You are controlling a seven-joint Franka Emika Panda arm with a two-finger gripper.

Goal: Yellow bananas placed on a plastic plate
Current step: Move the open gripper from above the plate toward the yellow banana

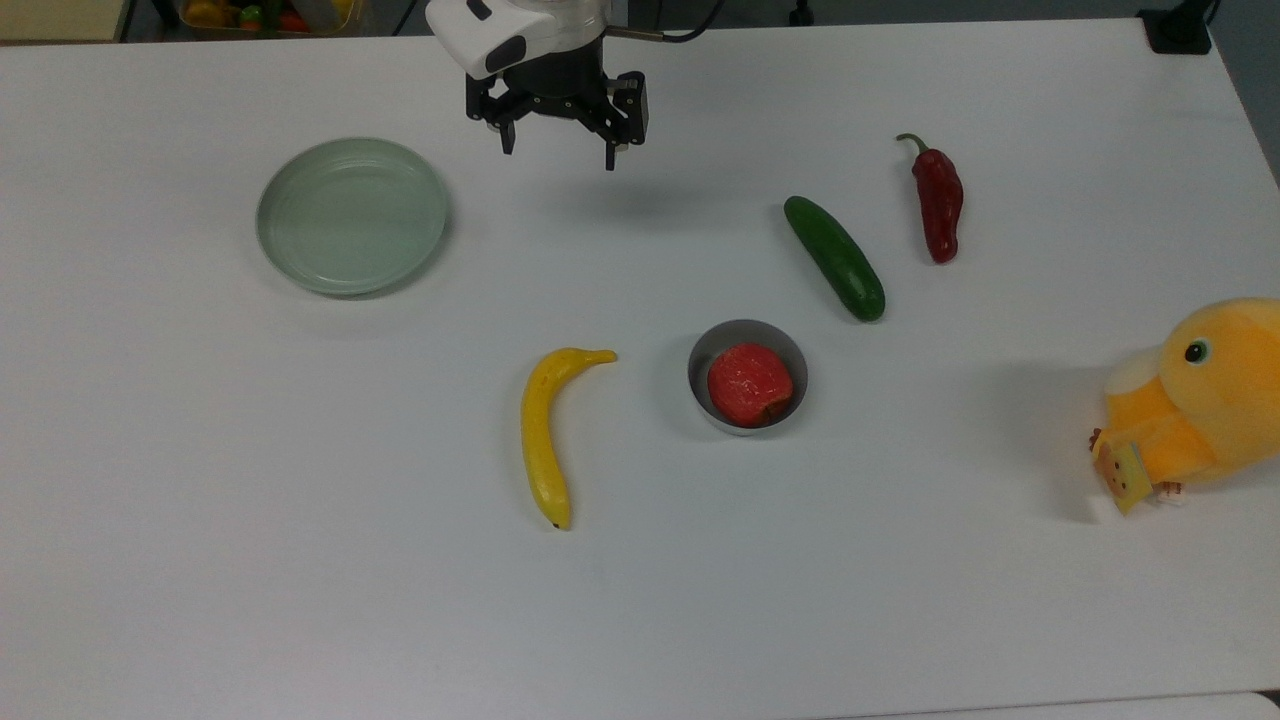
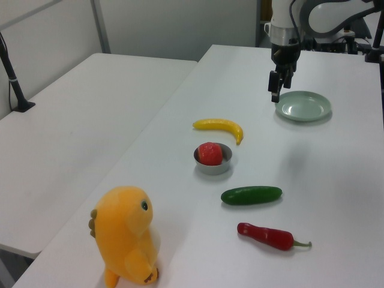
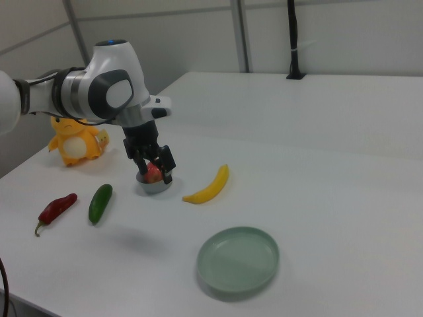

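Observation:
A curved yellow banana (image 1: 541, 433) (image 2: 219, 125) (image 3: 209, 185) lies on the white table, near the middle of the top view. The pale green plastic plate (image 1: 351, 215) (image 2: 303, 105) (image 3: 238, 258) sits bare at the top view's upper left. My gripper (image 1: 559, 153) (image 2: 275, 93) (image 3: 154, 172) hangs open above the table, to the right of the plate in the top view and well apart from the banana. Nothing is between its fingers.
A grey metal bowl (image 1: 747, 377) (image 2: 213, 159) holding a red fruit stands right of the banana in the top view. Further right lie a dark-green cucumber (image 1: 834, 257) (image 2: 251, 195) (image 3: 100, 202) and a red pepper (image 1: 938, 201) (image 2: 266, 236) (image 3: 55, 209). An orange plush toy (image 1: 1195, 404) (image 2: 125, 234) (image 3: 74, 140) sits at the top view's right edge.

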